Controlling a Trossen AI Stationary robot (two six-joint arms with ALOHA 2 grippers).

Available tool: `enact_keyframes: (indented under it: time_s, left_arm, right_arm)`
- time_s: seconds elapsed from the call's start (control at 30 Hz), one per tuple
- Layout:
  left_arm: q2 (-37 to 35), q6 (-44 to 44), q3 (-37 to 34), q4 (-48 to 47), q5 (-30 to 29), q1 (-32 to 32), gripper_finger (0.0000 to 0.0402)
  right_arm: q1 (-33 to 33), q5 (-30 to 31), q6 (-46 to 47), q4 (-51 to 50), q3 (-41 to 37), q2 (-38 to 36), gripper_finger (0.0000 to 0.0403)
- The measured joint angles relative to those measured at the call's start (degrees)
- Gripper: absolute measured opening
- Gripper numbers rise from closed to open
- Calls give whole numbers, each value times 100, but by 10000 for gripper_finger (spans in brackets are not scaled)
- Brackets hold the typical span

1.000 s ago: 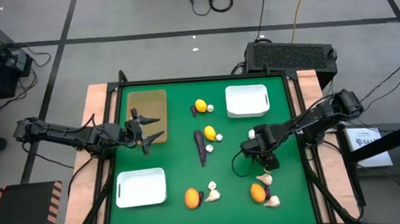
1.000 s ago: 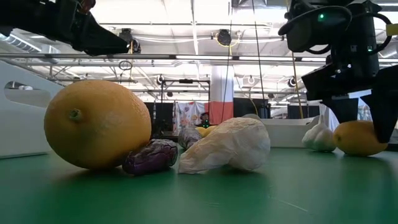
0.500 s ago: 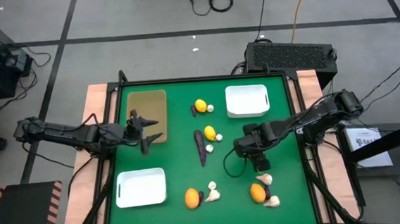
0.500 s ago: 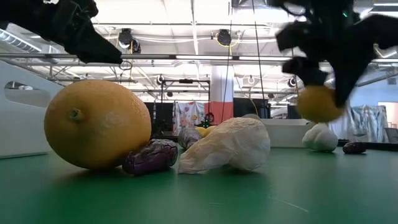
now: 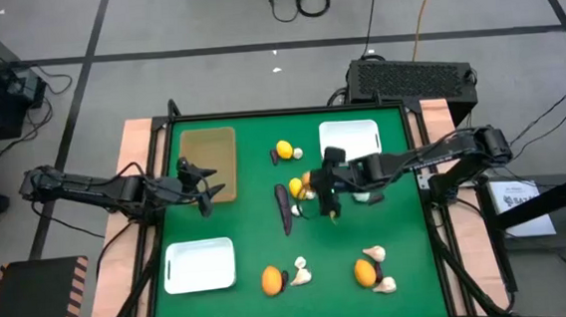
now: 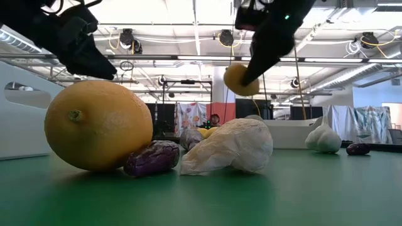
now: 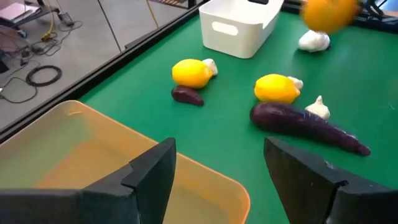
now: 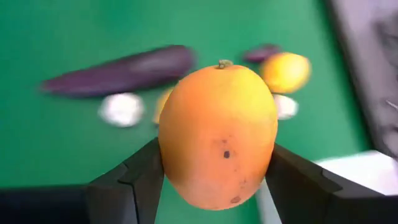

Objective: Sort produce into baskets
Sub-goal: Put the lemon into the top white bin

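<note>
Green worktop: right gripper fingers clamp an orange aloft; left gripper, fingers spread, over tan tray.

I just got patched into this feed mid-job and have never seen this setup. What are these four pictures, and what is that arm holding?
Two dark robot arms work at a green table. One camera looks straight down, one sits at tabletop level, and one rides on each wrist. The right gripper is shut on an orange citrus fruit, carried above the table's middle. The left gripper hangs open over the tan tray. Two white trays lie on the cloth, with loose citrus, garlic bulbs and a long eggplant.
</note>
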Motion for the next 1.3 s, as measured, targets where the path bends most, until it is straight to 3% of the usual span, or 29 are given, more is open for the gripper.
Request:
enact_keyframes:
  time_s: [0.37,0.6,1.1,1.3]
  left_arm:
    - [0,4,0,-2,0,0,251]
    - [0,9,0,-2,0,-4,251]
    - [0,9,0,0,2,-4,251]
    - [0,9,0,1,2,-4,251]
  right_arm:
    - [-1340,138,435,-248,0,-2,230]
    - [-1970,138,1165,-1118,2,-2,231]
    - [-2618,-204,1159,-1209,2,-2,231]
    - [-2721,-320,1317,-1214,2,-2,261]
